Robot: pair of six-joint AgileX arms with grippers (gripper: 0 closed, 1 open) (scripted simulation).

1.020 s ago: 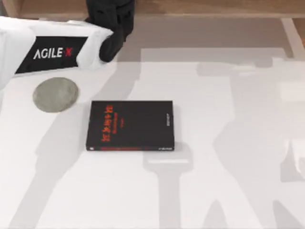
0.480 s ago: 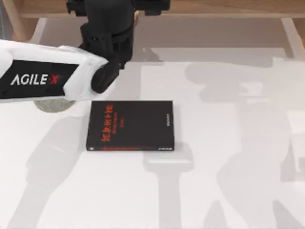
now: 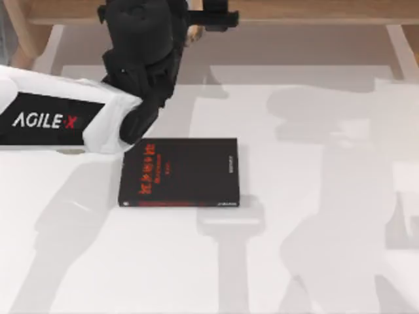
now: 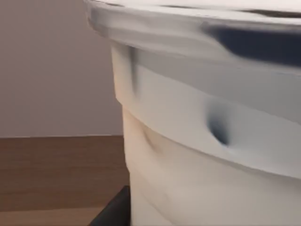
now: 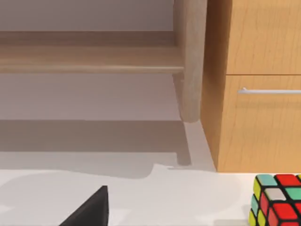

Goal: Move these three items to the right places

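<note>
Close up, the drink cup (image 4: 197, 155) fills the left wrist view: white lid rim above, dented tan wall below, upright, long axis vertical. It sits hard against that camera, so my judgement is that the left fingers have closed on it; the fingers themselves are hidden, and how wide they stand I cannot tell. One dark corner pokes out beside the cup base; it may be a finger, I can't say.

From above, the left gripper (image 3: 196, 23) is at the far edge of the worktop (image 3: 314, 261), black wrist housing bulking over it, white forearm reaching in from the left side. A sliver of tan shows beside the housing, probably the cup.

Black book with red lettering (image 3: 179, 172) lies flat mid-worktop, long side running left to right, just near-side of the left forearm. The forearm lies over the left area of the worktop.

Relation that matters: any set-down place on the left lies nearer than the gripper and towards the left, under the forearm. Judged move: carry the cup upright, back and left, then lower.

Right arm parked off to the right; its wrist view shows a colour cube (image 5: 277, 200) on the worktop beside a wooden cabinet (image 5: 254, 84). Fingers' state: cannot tell.
</note>
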